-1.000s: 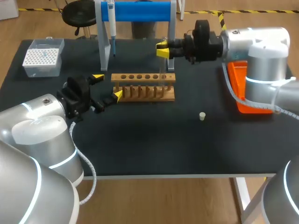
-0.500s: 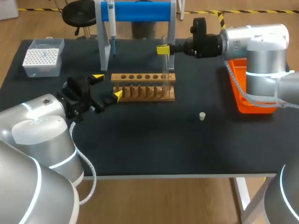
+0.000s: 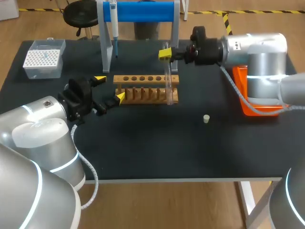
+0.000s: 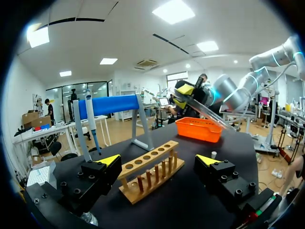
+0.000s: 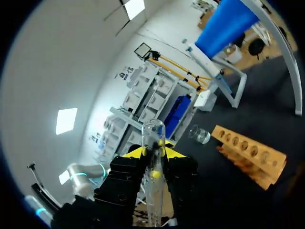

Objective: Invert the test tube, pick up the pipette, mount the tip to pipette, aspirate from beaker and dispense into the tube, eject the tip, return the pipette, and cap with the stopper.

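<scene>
Jaws: right pair pinching the test tube (image 3: 168, 81), left pair spread

I see my right gripper (image 3: 165, 53) holding the tube tilted above the wooden rack's (image 3: 143, 90) right end. My left gripper (image 3: 109, 88) sits just beside the rack's left end.

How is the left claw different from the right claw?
The left claw is open and holds nothing; the right claw is shut on the glass test tube. The left claw sits low by one end of the wooden rack; the right claw hangs higher, above its other end. Both have yellow tips.
</scene>
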Available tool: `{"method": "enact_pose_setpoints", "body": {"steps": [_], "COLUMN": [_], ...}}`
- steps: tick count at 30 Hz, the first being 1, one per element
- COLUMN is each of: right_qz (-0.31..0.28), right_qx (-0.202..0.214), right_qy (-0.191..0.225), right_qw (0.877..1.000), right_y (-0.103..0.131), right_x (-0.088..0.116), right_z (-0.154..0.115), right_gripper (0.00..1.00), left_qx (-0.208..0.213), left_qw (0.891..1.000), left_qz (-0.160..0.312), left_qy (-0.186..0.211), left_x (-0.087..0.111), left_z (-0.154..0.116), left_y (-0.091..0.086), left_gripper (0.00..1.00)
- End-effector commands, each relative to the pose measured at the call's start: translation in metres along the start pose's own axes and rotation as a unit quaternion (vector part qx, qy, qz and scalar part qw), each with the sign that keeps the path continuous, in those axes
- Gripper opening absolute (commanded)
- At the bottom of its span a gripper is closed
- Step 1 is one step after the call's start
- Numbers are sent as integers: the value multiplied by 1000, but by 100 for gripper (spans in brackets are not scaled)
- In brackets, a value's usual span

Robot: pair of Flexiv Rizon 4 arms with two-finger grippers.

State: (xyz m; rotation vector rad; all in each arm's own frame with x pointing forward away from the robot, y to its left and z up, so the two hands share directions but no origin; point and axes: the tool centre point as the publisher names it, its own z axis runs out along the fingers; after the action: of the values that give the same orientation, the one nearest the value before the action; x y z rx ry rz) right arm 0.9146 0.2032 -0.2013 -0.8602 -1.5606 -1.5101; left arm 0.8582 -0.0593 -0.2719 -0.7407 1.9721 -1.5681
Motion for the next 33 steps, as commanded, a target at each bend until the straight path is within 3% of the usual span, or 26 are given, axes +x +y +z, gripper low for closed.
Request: {"method": "enact_pose_setpoints", "body": {"steps": [1,14,22,33], "right_qz": [109,136,191,217], "right_qx": [9,39,32,33], "right_qy": [2,-12,7,7], "right_qw": [994,990,981,976], "right_y": [-1,-9,-11,-14], "right_x": [-4,-6,-6,-7], "right_z": [0,0,-1,-2], "right_gripper": [0,0,0,0], "left_qx": [3,3,3,3], "left_qw": [1000,1000,1000,1000], "left_qz": [0,0,0,0], "left_qy": [-2,-2,-2,-2], "left_x": [1,1,1,1], "left_z": [0,0,0,0], "left_y": [1,1,1,1], "left_gripper": [100,100,100,100]}}
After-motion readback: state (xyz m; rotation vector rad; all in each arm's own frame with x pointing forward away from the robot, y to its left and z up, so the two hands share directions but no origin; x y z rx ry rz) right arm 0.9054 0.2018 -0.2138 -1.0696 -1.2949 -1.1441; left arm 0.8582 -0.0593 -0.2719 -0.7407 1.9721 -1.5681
